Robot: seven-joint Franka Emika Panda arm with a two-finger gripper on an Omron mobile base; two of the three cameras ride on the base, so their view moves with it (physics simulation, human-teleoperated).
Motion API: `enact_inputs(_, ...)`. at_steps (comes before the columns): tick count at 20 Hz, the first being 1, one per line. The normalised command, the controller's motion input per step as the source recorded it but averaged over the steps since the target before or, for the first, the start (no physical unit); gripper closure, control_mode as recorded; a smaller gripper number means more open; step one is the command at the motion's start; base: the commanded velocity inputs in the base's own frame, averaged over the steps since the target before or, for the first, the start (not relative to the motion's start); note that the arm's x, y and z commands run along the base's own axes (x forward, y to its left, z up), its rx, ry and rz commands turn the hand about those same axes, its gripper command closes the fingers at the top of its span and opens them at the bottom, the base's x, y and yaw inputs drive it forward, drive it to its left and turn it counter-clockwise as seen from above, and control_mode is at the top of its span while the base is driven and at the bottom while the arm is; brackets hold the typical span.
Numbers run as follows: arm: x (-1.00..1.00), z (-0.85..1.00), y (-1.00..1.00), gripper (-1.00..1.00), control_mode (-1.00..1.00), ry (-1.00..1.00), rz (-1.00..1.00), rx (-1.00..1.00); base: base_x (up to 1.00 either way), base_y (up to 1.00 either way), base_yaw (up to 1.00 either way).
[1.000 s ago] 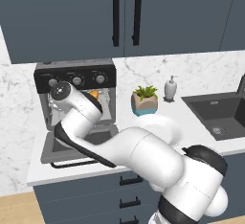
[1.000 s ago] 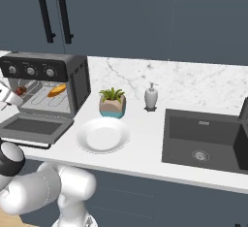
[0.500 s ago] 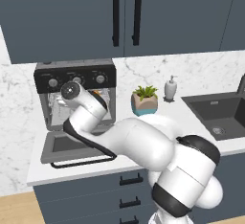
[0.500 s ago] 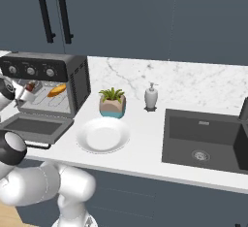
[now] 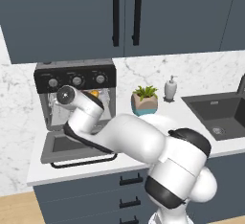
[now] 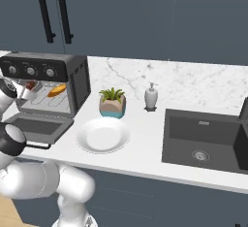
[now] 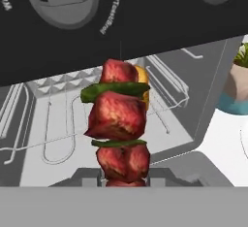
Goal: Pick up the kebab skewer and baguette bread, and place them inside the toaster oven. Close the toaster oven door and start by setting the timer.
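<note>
My gripper [image 7: 123, 180] is shut on the kebab skewer [image 7: 118, 124], whose red meat chunks and green slices stand upright just in front of the toaster oven [image 5: 74, 77] opening, below its knobs. The baguette bread [image 6: 56, 90] lies on the wire rack [image 7: 63, 138] inside; in the hand view a bit of the baguette bread [image 7: 143, 83] peeks out behind the skewer. The toaster oven door [image 5: 72, 146] hangs open, flat over the counter. In the right base view the gripper [image 6: 24, 93] and the kebab skewer [image 6: 30, 85] are at the oven's mouth. My arm hides the hand in the left base view.
A white plate [image 6: 103, 135] lies on the counter right of the oven door. Behind it stand a potted plant [image 6: 112, 104] and a soap dispenser [image 6: 151, 96]. A dark sink [image 6: 203, 138] is at the right. Upper cabinets [image 5: 124, 15] hang above.
The hand has carried the skewer closer to the oven opening, a little up and toward the rack. The grip has stayed shut, and the baguette and door have not moved.
</note>
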Motion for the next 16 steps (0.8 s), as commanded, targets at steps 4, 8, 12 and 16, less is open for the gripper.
enact_inputs(4,0.54,-0.23,0.12,1.00,-1.00,0.00,0.00,-0.02,0.00,0.00,0.00)
enact_inputs(8,0.11,-0.63,0.19,1.00,-1.00,0.00,0.00,0.00,0.00,0.00,0.00)
enact_inputs(12,0.02,-0.74,0.19,1.00,-1.00,0.00,0.00,0.00,0.00,0.00,0.00)
enact_inputs(16,0.10,-0.37,0.05,1.00,-1.00,-0.04,0.00,0.00,0.00,0.00,0.00)
